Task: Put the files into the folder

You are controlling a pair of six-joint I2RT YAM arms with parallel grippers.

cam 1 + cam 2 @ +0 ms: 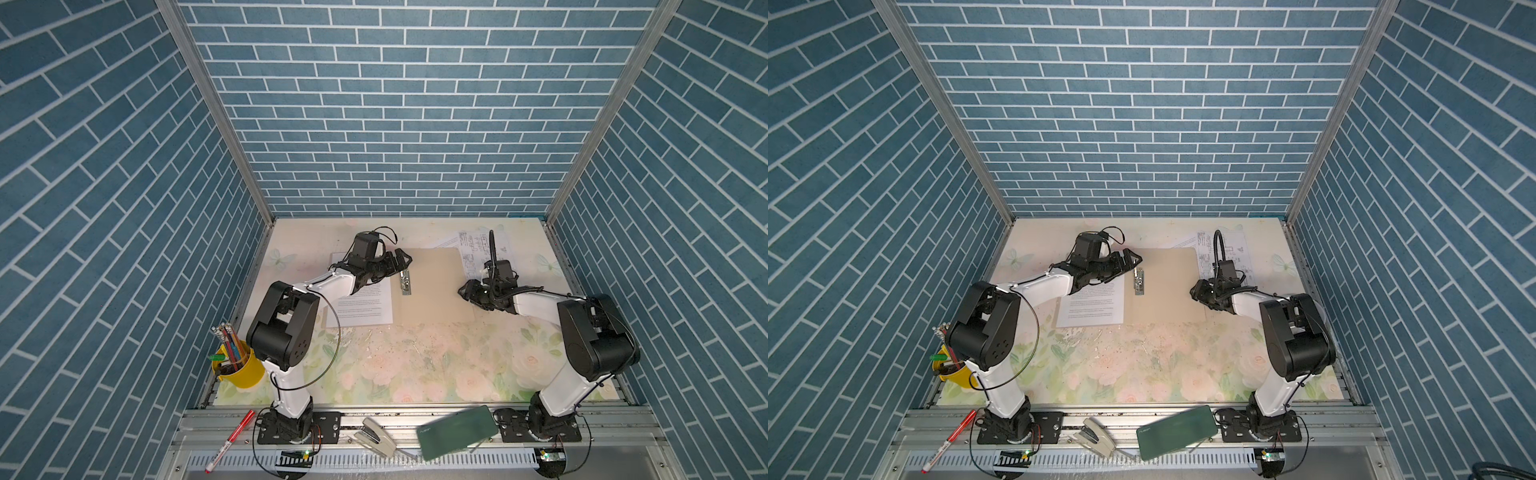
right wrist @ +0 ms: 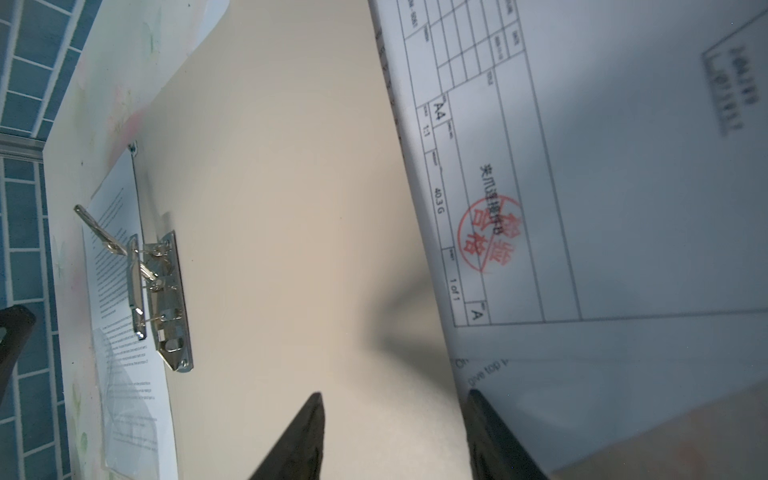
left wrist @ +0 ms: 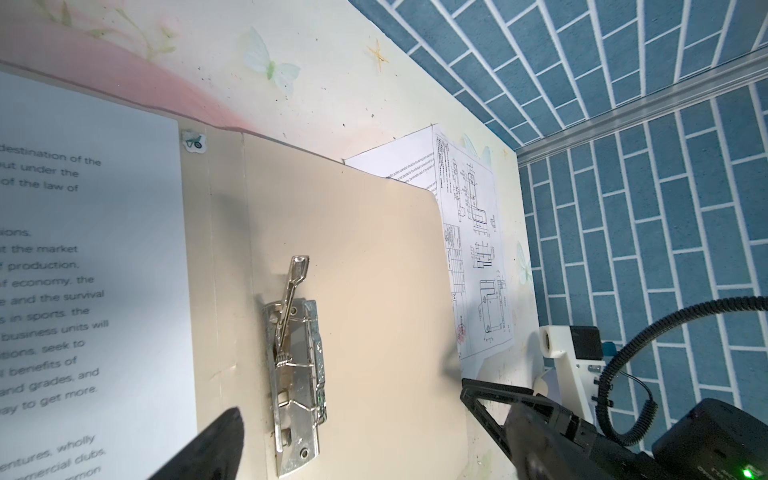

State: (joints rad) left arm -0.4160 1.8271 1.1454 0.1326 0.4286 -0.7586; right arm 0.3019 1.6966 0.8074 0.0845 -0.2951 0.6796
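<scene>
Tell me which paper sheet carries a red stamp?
The sheet with line drawings, at the open folder's right edge. The sheet on the folder's left half and the one peeking from under the drawings show only black text.

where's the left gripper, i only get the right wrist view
Observer: The left gripper is over the spine of the folder, by the far end of the clip.
Operator: holding any paper
Observer: No. Its jaws are wide apart with nothing between them.
Operator: anything at the front i should know about
Observer: A dark green case and a stapler lie on the front rail, between the two arm bases.
</scene>
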